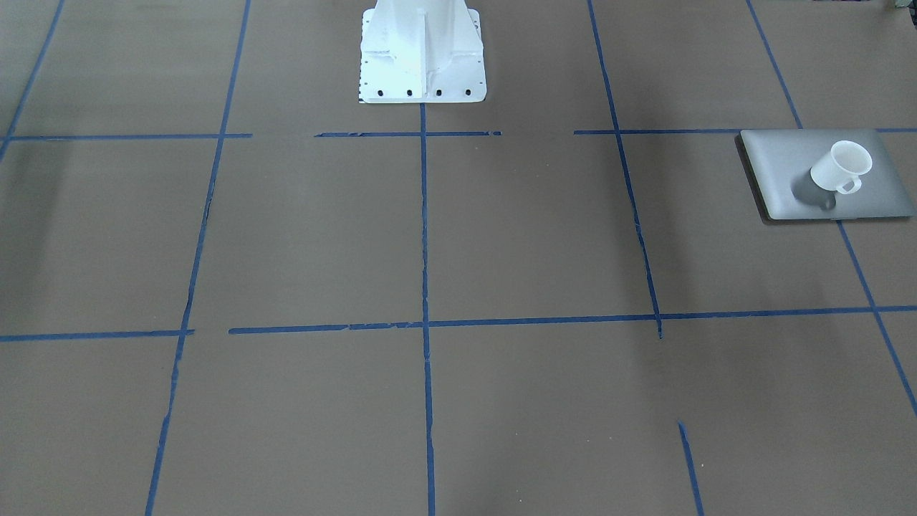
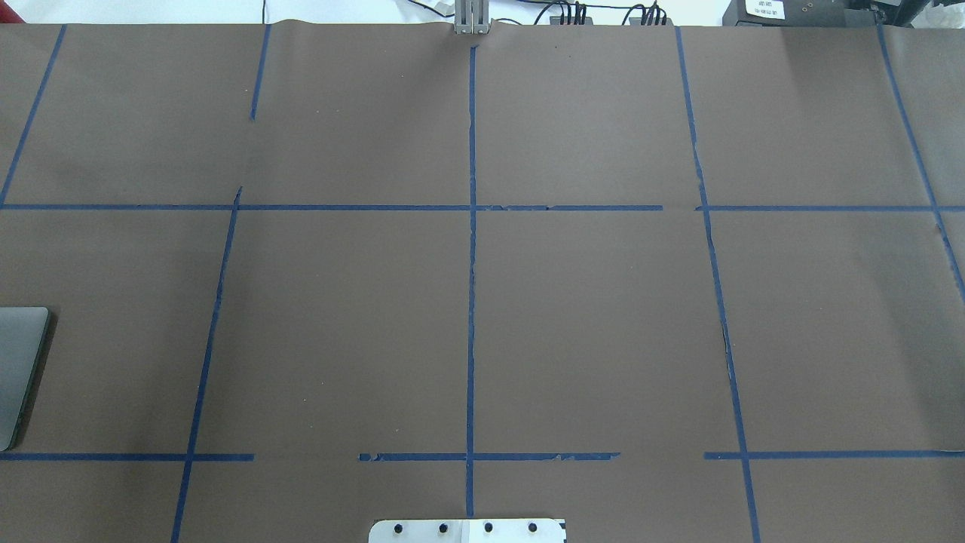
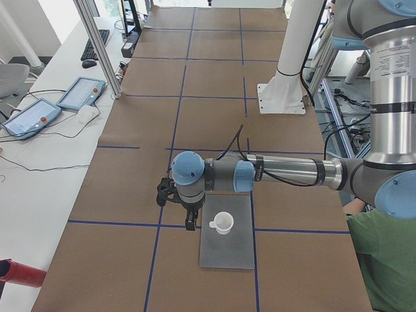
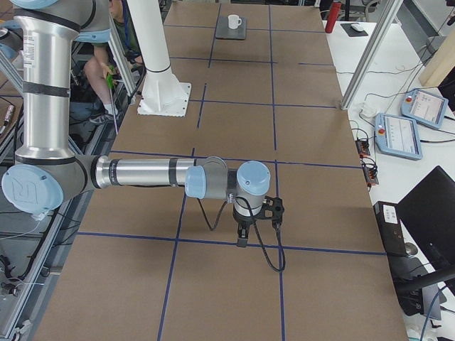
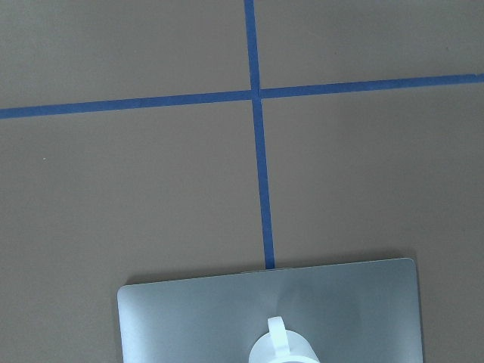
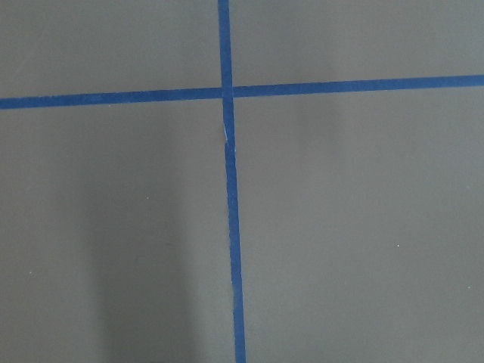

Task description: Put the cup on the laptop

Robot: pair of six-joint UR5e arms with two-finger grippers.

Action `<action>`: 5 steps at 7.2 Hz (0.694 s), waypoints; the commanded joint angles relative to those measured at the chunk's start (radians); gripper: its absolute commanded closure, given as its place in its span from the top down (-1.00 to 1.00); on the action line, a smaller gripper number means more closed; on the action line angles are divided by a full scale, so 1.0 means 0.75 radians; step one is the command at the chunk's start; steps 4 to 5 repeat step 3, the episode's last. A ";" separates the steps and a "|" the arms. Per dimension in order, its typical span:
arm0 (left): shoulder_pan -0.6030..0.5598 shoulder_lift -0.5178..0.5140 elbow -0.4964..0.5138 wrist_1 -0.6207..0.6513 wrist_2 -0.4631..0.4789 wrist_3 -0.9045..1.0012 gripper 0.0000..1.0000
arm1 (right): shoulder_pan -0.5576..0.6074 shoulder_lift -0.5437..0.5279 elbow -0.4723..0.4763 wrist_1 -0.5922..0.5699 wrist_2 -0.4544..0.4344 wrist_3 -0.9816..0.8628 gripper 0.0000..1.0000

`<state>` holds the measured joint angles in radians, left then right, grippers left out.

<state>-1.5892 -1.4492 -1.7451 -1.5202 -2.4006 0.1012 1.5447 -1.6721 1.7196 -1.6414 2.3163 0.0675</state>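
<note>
The white cup [image 1: 839,168] stands upright on the silver-grey laptop [image 1: 781,172], free of any gripper. Both also show in the exterior left view, the cup [image 3: 223,223] on the laptop [image 3: 227,250], and far off in the exterior right view, cup [image 4: 233,22]. The left wrist view has the cup's handle and rim [image 5: 283,348] on the laptop lid [image 5: 189,318] at its bottom edge. My left gripper [image 3: 189,220] hangs beside the cup, apart from it; it is open. My right gripper [image 4: 242,238] hangs over bare table far away; it is open.
Brown paper with blue tape lines covers the table [image 2: 482,302]. A white post stands at the table's edge. Only the laptop's edge [image 2: 19,362] shows in the overhead view. Tablets [image 3: 78,94] and cables lie on the side desk. A person in green [image 3: 383,260] sits nearby.
</note>
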 commanded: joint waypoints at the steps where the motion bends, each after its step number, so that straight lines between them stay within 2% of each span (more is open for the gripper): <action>1: 0.000 -0.001 0.001 0.000 0.000 0.002 1.00 | 0.000 0.000 0.000 0.000 0.000 0.000 1.00; 5: 0.000 0.001 -0.003 0.000 0.000 0.000 1.00 | 0.000 0.000 0.000 0.000 0.000 0.000 1.00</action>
